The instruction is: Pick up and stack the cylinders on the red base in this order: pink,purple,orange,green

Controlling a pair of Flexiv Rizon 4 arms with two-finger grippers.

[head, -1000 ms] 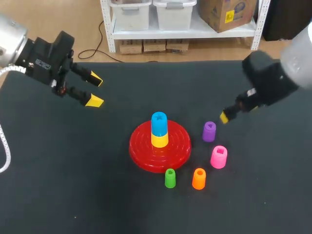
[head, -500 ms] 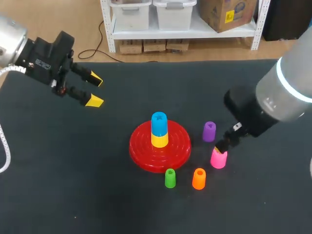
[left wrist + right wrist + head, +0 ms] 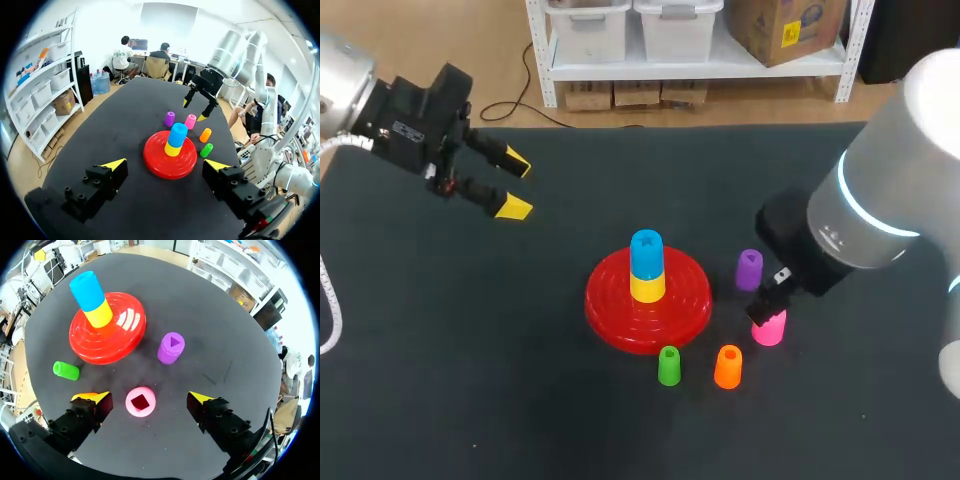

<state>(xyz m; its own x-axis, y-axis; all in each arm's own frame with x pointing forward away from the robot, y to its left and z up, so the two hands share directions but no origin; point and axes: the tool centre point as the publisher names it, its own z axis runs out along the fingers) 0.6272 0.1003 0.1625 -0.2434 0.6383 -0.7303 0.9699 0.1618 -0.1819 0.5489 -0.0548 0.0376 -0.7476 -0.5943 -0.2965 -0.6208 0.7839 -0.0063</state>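
step in hand, by my read: the first pick, i.e. the pink one. nothing from the ordered four is on the base yet.

right gripper (image 3: 149, 398) hangs over the pink plastic cylinder (image 3: 140, 401). its fingers are spread wide, one on each side, and neither is touching as far as i can tell, so it's open and holds nothing. in the head view that cyl sits right of centre in the lower half, partly hidden under the right arm's wrist.

purple plastic cylinder (image 3: 749, 270) stands just above it in the frame, apart from it. orange plastic cylinder (image 3: 728, 367) and green plastic cylinder (image 3: 668, 366) are lower centre, near each other, just below the rim of the red ridged disc base (image 3: 610, 310).

the base isn't bare: at its middle stands a yellow plastic cylinder (image 3: 647, 287) w/ a blue plastic cylinder (image 3: 646, 253) on top.

left gripper (image 3: 515, 187) is upper left in the head view, fingers apart and empty, well apart from everything.

next move, i'd say: drop straight down till the tips bracket the pink cyl's sides, close and lift clear. then carry it left to the centre stack and seat it square on the blue. it needs a level grip, since the stack is already two high and could tip. also mind the purple cyl near the far finger.
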